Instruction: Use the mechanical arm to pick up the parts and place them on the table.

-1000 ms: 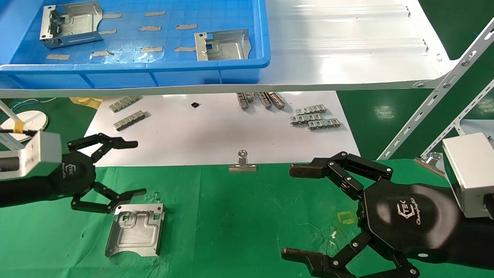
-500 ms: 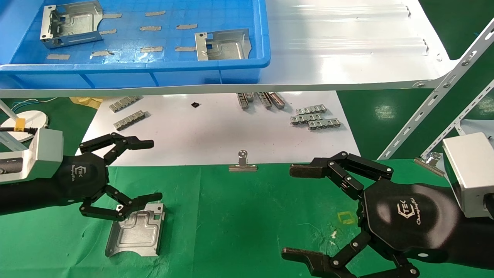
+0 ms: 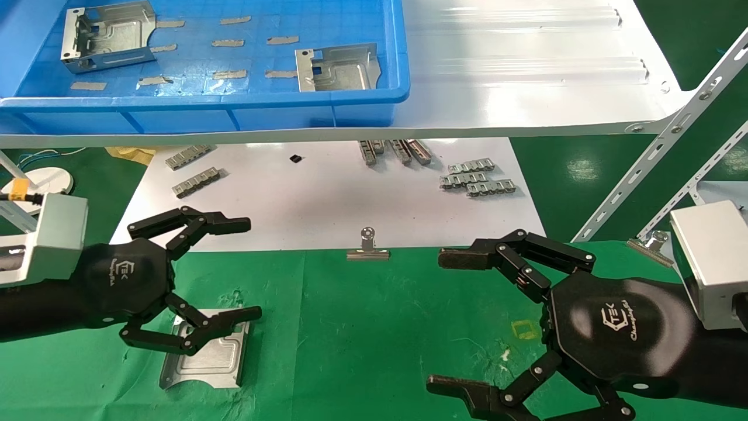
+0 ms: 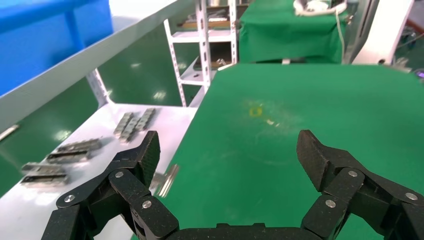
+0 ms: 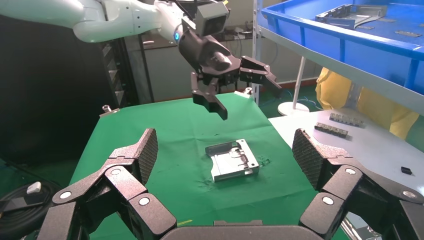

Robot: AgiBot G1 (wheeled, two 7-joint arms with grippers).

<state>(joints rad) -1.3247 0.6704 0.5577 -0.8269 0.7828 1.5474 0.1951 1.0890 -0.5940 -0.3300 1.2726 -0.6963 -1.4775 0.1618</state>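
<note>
Worktop [image 3: 362,327]: flat surface under wrinkled bright green cloth, bearing a small yellow square mark [image 3: 525,330] toward its right side.

Left hand [image 3: 225,272]: black, hexagonal palm with white "TEK" logo, silver box wrist. It hangs over the worktop's left part near the far edge, fingers spread wide, holding nothing. The right wrist view shows it raised clear above the cloth and above the bracket.

Sheet-metal bracket on worktop [image 3: 204,354]: silver, roughly square, embossed ribs, folded edges, curved cut-out on the near side. It lies flat on the cloth in the left part of the worktop, its far edge overlapped in the head view by the left hand's lower finger [image 3: 231,318].

Right hand [image 3: 464,318]: same pattern, over the right part of the worktop toward the near edge, fingers spread, empty.

Blue bin [image 3: 245,99]: on the glossy white shelf [image 3: 526,70] beyond and above the far edge. It contains two more brackets, one at its far left [image 3: 108,35] and one by its right wall [image 3: 336,67], with small grey strips scattered between.

White sheet [image 3: 327,199]: beyond the far edge, lower down, carrying grey segmented strips [image 3: 476,178].

Binder clip [image 3: 367,248]: silver, at the middle of the far edge. A second clip [image 3: 651,242] sits toward the far right corner.
</note>
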